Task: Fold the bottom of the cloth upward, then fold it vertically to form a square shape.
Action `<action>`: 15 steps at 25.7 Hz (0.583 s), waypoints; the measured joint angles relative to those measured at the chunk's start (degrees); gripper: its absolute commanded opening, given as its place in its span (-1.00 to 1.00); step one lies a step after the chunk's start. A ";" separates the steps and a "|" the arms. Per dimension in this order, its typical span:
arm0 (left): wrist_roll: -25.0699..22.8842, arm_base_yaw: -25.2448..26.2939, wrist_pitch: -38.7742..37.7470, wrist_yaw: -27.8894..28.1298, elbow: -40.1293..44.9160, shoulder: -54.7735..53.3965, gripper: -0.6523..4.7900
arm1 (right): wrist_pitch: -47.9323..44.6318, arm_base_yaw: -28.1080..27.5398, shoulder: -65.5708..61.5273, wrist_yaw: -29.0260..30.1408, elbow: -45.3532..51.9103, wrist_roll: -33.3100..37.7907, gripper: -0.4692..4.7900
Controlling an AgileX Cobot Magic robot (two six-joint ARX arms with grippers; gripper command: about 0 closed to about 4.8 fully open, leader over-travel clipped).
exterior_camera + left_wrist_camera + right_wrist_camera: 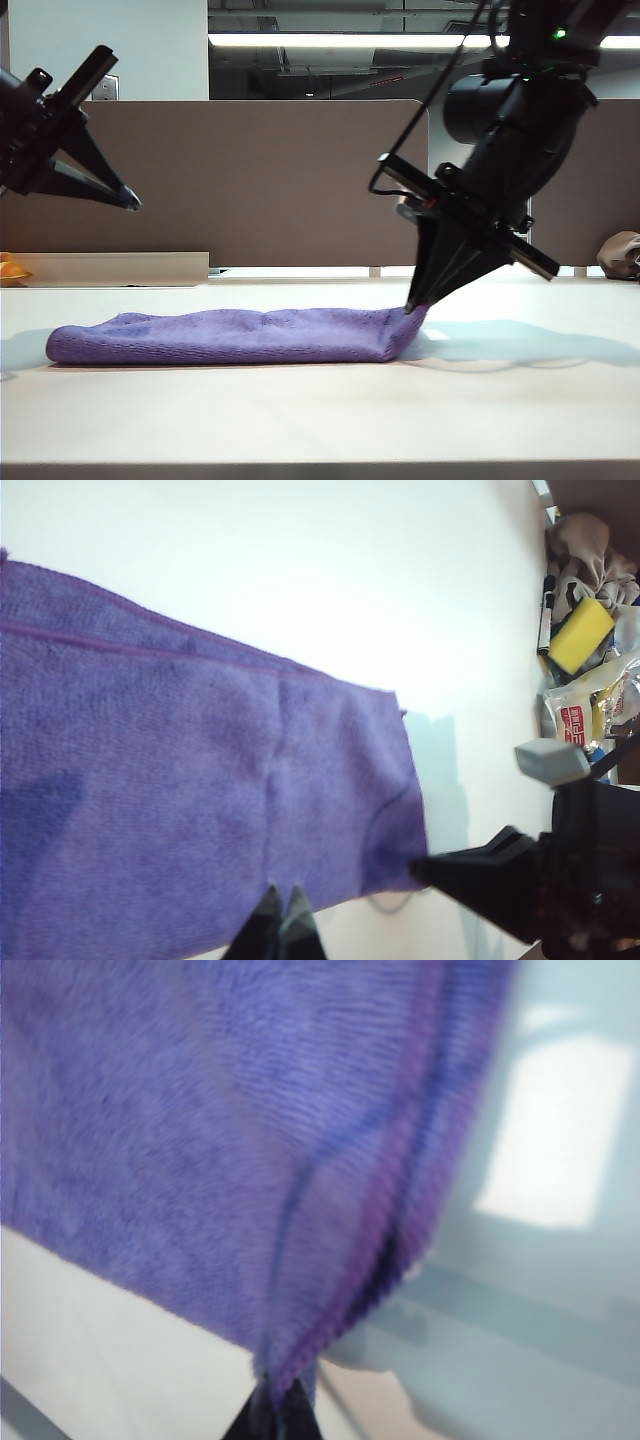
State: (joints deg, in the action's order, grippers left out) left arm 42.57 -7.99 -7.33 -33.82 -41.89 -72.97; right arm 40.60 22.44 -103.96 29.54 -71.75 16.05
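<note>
Ceiling strip lights (350,40) glare overhead, the table (300,560) washes out white, and the cloth (200,1130) blurs close up.

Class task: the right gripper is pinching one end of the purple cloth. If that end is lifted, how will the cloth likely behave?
Probably floppy: the cloth lies slumped, peaking only where the right gripper pinches its end. Likely light, being a thin fuzzy pile. The left gripper hangs shut above the far end, so that end would probably drag.
</note>
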 measured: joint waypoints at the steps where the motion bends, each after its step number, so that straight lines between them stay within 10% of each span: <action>1: -0.09 0.00 0.00 0.00 0.00 0.28 -0.78 | 0.46 0.68 -0.13 -0.15 -0.33 -0.02 -0.83; 15: -0.37 0.00 -3.17 0.07 0.00 12.70 -0.78 | 1.36 9.53 -3.13 -4.87 -14.10 0.35 -0.83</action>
State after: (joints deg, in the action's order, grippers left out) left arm 42.19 -7.99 -10.50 -33.76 -41.89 -60.27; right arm 41.95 31.97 -107.09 24.67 -85.84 16.40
